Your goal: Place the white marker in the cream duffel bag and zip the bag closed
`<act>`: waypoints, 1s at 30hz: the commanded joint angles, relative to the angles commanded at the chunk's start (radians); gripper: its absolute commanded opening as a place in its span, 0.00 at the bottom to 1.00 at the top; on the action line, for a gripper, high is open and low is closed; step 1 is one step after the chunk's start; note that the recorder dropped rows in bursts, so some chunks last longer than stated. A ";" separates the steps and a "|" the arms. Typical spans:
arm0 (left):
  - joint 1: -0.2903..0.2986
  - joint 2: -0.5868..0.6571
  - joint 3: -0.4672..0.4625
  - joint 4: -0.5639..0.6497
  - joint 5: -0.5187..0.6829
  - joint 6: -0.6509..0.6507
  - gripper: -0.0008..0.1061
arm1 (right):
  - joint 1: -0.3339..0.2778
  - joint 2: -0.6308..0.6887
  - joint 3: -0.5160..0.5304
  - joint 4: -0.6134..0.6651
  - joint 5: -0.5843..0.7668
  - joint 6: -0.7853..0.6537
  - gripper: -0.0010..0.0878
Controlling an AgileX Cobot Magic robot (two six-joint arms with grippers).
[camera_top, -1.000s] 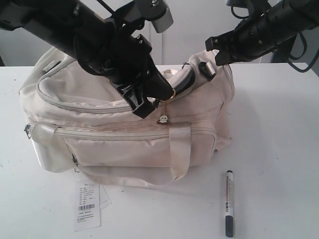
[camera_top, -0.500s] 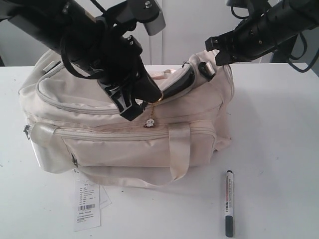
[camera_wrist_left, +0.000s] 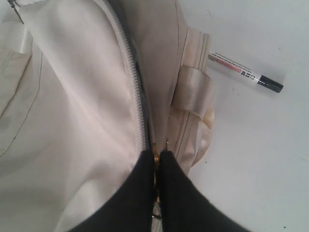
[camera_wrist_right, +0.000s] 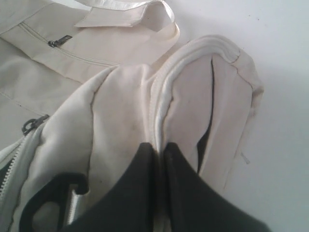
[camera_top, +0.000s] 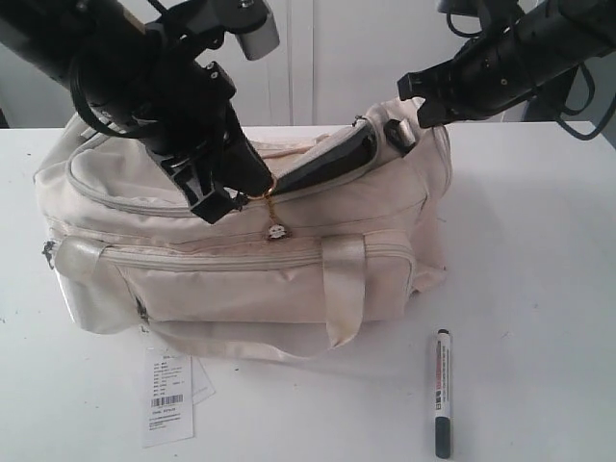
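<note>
Shifted leftward, left fingers (camera_wrist_left: 137, 193) clamp the half-hidden zipper pull (camera_wrist_left: 156, 155); right fingers (camera_wrist_right: 140, 193) pinch bag (camera_top: 241, 289).

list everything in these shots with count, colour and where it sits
cream duffel bag: one, cream, black lining showing at the part-open top zip, middle of the table
white marker: one, white barrel with dark ends, on the table near the bag's right end, not touching it
hang tag: one, white with barcode, flat on the table by the bag's left end
zip pull: one, gold, on the top zip
charm: one, white and dark, dangling from the zip pull
table: one, white, under everything
left gripper: one, black, shut on the zip pull
right gripper: one, black, shut on the bag's right end
</note>
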 joint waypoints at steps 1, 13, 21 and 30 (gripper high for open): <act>0.000 0.000 0.000 0.000 0.004 0.000 0.01 | 0.000 0.000 0.000 0.000 0.002 0.002 0.01; 0.000 0.000 0.000 0.105 0.075 -0.047 0.01 | 0.000 0.000 0.000 -0.041 0.004 0.009 0.01; 0.000 0.000 0.000 0.160 0.098 -0.060 0.01 | 0.000 -0.002 0.000 -0.080 0.008 0.059 0.01; 0.000 0.000 0.000 0.249 0.140 -0.115 0.01 | 0.000 -0.002 0.000 -0.079 0.012 0.057 0.01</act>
